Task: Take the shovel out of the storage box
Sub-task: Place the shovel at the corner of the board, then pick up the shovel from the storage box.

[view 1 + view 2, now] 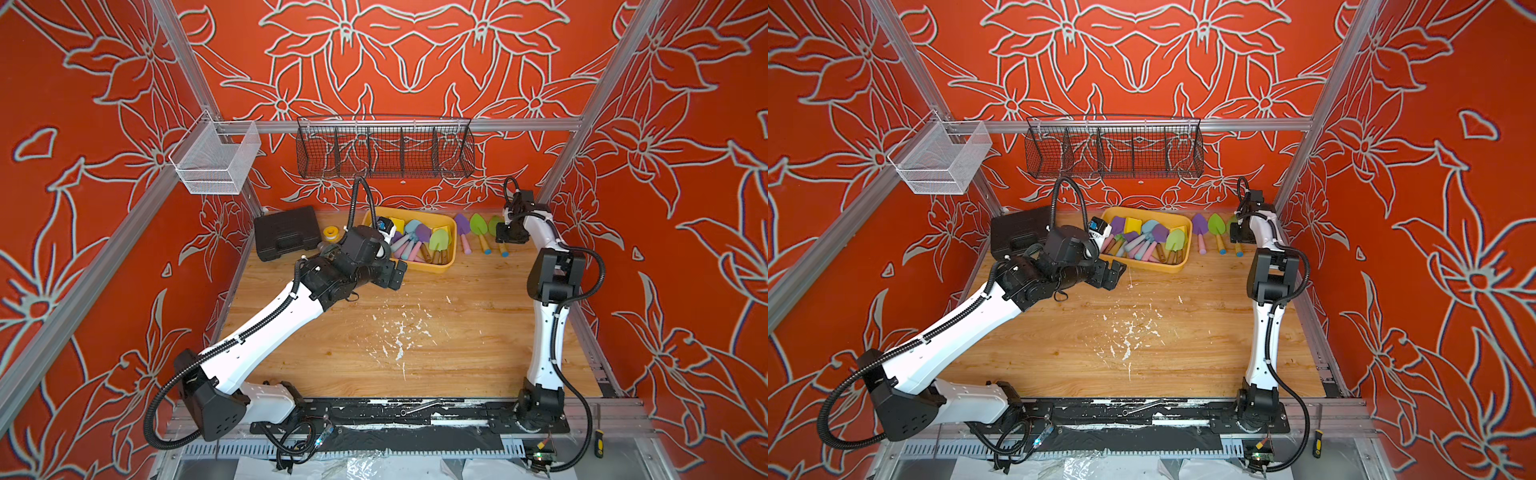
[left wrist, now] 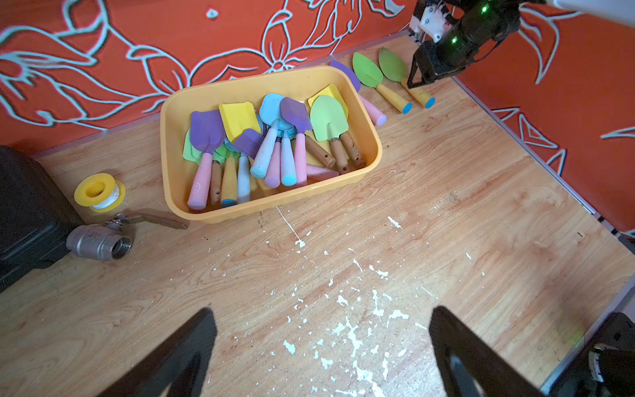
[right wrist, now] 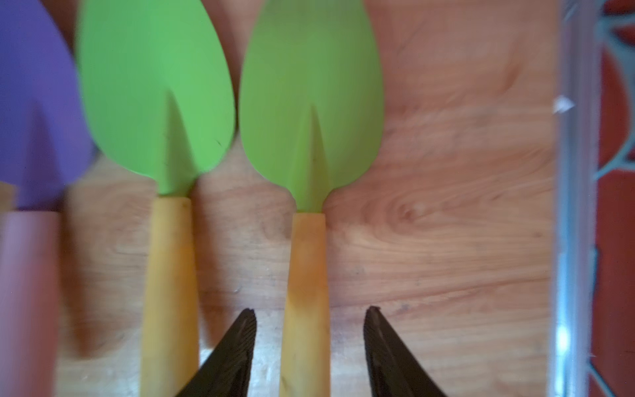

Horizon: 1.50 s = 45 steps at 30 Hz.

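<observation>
The right gripper (image 3: 309,311) is standing with its jaws apart, straddling the yellow handle of a green shovel (image 3: 311,113), a gap showing on each side; that shovel is lying flat on the desk (image 2: 446,206) near its far right corner, outermost of three, a second green shovel (image 3: 154,103) and a purple shovel (image 3: 37,103) lying beside it; just beside them the storage box (image 2: 275,206) is sitting at the far edge, holding a heap of coloured shovels (image 2: 275,144); the left gripper (image 2: 323,311) is hovering, jaws wide apart, over the desk before the box's near side.
</observation>
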Each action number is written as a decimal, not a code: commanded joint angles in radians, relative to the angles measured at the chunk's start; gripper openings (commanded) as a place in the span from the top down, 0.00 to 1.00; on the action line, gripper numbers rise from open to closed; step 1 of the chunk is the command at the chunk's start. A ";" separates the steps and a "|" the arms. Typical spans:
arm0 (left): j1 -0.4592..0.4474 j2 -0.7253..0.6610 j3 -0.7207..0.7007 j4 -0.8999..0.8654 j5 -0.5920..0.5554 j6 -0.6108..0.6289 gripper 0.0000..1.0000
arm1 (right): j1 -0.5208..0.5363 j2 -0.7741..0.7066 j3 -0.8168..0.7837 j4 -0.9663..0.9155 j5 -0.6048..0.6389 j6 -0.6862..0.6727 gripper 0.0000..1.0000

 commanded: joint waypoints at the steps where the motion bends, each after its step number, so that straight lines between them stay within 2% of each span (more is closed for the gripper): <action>1: 0.005 -0.038 0.007 0.001 -0.016 -0.005 0.03 | -0.005 -0.087 0.073 -0.084 0.000 0.050 0.44; 4: 0.005 -0.060 0.000 0.007 -0.049 -0.004 0.03 | -0.006 -0.153 0.073 -0.118 -0.026 0.112 0.43; 7: 0.005 -0.096 -0.017 0.029 -0.060 0.002 0.03 | -0.006 -0.229 0.051 -0.171 -0.112 0.187 0.43; 11: 0.005 -0.134 -0.045 0.041 -0.080 0.008 0.03 | -0.004 -0.355 -0.070 -0.205 -0.303 0.279 0.44; 13: 0.006 -0.152 -0.059 0.041 -0.093 0.011 0.03 | 0.006 -0.425 -0.160 -0.193 -0.357 0.318 0.44; 18: 0.012 -0.201 -0.111 0.063 -0.101 0.011 0.03 | 0.059 -0.578 -0.352 -0.120 -0.406 0.409 0.44; 21: 0.014 -0.218 -0.129 0.064 -0.097 0.013 0.03 | 0.115 -0.611 -0.393 -0.105 -0.401 0.471 0.44; 26: 0.014 -0.237 -0.140 0.059 -0.091 0.013 0.03 | 0.259 -0.560 -0.398 -0.094 -0.392 0.583 0.47; 32: 0.014 -0.268 -0.151 0.041 -0.094 0.005 0.03 | 0.419 -0.464 -0.394 0.024 -0.341 0.719 0.53; 38: 0.014 -0.315 -0.179 0.015 -0.107 -0.007 0.03 | 0.478 -0.348 -0.334 0.039 -0.268 0.766 0.59; 45: 0.014 -0.375 -0.204 -0.007 -0.123 -0.021 0.03 | 0.508 -0.236 -0.255 -0.017 -0.155 0.697 0.66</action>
